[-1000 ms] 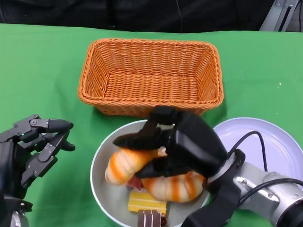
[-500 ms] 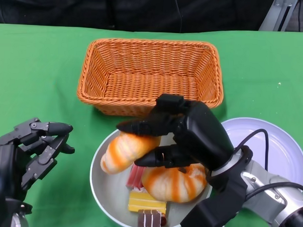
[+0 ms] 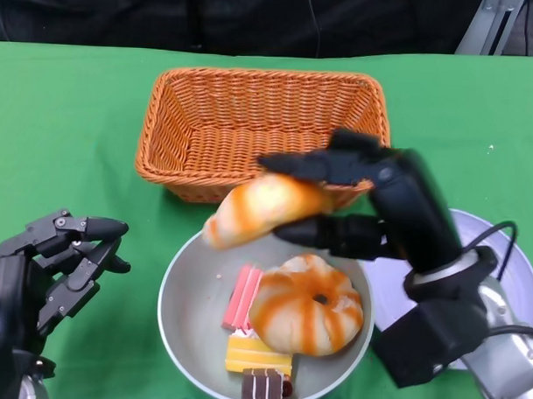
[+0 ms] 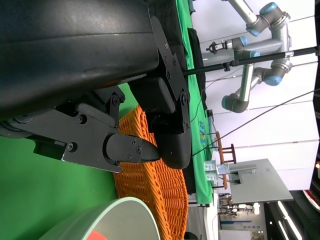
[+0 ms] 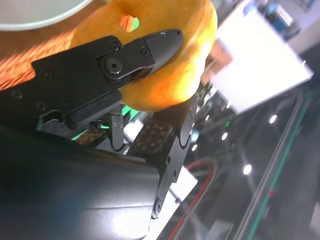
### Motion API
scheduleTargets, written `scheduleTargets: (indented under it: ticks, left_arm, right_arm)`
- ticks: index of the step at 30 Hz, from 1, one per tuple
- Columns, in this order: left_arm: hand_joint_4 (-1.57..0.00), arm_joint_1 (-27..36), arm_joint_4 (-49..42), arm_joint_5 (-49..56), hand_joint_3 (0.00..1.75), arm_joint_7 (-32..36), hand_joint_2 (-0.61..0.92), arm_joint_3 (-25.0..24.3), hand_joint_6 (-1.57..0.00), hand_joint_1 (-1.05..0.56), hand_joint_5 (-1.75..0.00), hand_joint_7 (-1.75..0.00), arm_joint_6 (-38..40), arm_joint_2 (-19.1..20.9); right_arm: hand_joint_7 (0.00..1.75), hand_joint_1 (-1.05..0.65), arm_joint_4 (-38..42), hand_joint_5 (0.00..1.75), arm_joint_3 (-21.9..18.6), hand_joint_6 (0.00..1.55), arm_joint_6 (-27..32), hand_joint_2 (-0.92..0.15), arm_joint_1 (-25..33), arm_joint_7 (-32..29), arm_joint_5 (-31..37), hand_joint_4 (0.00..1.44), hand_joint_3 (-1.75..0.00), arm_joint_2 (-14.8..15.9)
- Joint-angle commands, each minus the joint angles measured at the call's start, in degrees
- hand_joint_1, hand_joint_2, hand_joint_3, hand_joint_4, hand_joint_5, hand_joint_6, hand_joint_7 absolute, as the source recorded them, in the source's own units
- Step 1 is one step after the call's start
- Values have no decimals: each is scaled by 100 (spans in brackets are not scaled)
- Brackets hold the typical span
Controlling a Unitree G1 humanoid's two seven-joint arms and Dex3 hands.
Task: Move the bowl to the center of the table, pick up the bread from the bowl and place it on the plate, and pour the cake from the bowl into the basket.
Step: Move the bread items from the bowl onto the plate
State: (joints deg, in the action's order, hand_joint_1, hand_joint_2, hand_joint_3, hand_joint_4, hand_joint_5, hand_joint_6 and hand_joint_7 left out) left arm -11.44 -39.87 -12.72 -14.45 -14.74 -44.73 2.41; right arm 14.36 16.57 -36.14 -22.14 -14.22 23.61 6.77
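Orange-striped ring-shaped bread sat pinched in my right hand (image 3: pixel 371 207); the white round plate (image 3: pixel 509 260) lay at four o'clock, nearest that hand.

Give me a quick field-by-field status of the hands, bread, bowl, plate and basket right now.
right hand: holds a ring-shaped bread, lifted above the bowl
left hand: holds nothing, beside the bowl
bowl: holds the round bread and cake pieces
plate: no bread visible on it, partly hidden by the right arm
basket: nothing visible inside
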Motion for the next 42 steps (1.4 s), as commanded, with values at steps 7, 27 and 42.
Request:
scheduleTargets:
  ticks: [7,27,42]
  left_arm:
    - [-88,-61,-118,-83,25,-67,92,-73,-106,-18,-120,-67,-122,152]
    - [-87,-98,-229,-30,25,-41,92,-70,-105,-18,-121,-69,-145,190]
    - [-88,-157,-366,-12,26,-32,92,-65,-106,-18,-119,-68,-226,203]
  right_arm:
    - [13,-20,-1029,165,-661,125,830,-91,481,507,-591,76,-2,16]
    - [104,-11,-2297,144,-1682,77,2267,-92,1405,1516,-1474,76,-9,305]
    - [109,-9,-2537,153,-2350,69,4079,-92,1927,2216,-2229,70,-18,591]
